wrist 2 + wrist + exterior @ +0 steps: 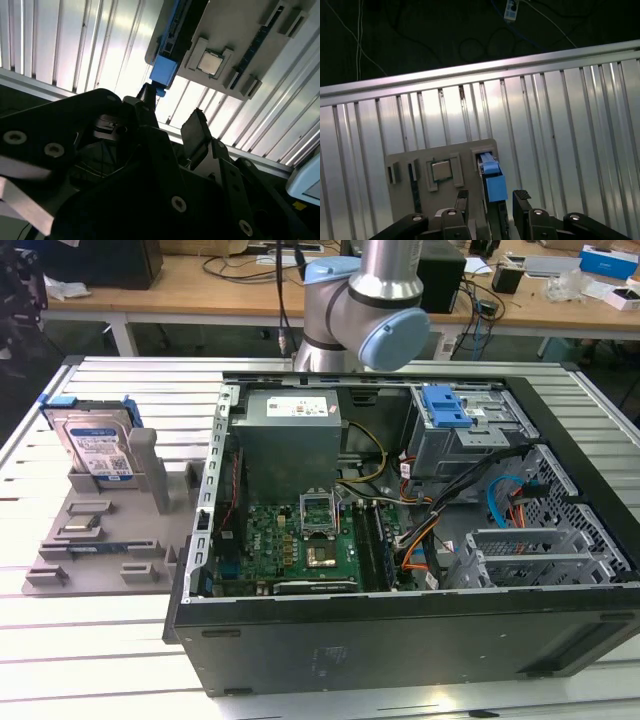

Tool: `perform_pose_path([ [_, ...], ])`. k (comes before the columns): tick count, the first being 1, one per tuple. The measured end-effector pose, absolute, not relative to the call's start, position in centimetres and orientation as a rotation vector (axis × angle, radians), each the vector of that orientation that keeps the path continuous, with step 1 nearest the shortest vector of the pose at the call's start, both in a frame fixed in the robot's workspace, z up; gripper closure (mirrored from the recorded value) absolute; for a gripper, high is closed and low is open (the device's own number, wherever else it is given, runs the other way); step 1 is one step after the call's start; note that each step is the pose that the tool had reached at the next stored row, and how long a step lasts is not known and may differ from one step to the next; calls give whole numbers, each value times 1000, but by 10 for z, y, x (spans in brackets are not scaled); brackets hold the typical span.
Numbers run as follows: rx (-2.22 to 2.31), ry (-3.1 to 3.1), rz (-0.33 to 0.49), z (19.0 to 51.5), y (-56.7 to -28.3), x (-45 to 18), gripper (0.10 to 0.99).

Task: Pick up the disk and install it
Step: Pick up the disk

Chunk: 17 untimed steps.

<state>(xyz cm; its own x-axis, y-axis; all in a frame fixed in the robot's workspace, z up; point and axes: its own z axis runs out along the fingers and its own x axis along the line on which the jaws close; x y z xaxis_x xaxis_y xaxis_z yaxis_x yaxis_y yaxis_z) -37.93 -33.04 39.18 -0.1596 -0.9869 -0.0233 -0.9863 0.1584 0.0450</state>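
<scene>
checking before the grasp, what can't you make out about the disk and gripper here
- Exterior view: lower part of the disk, behind the walls of the grey holder.
- First wrist view: the disk's label; it shows edge-on, partly behind the gripper.
- Exterior view: the gripper is mostly cut off by the left edge, so the gripper's height above the disk cannot be told.
</scene>
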Motion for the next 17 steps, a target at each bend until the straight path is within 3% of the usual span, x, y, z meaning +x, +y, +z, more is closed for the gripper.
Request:
perform_pose_path([
  [9,2029,-2382,-77,392,-304,-379,604],
  [17,2029,-2382,-77,391,-298,-379,604],
])
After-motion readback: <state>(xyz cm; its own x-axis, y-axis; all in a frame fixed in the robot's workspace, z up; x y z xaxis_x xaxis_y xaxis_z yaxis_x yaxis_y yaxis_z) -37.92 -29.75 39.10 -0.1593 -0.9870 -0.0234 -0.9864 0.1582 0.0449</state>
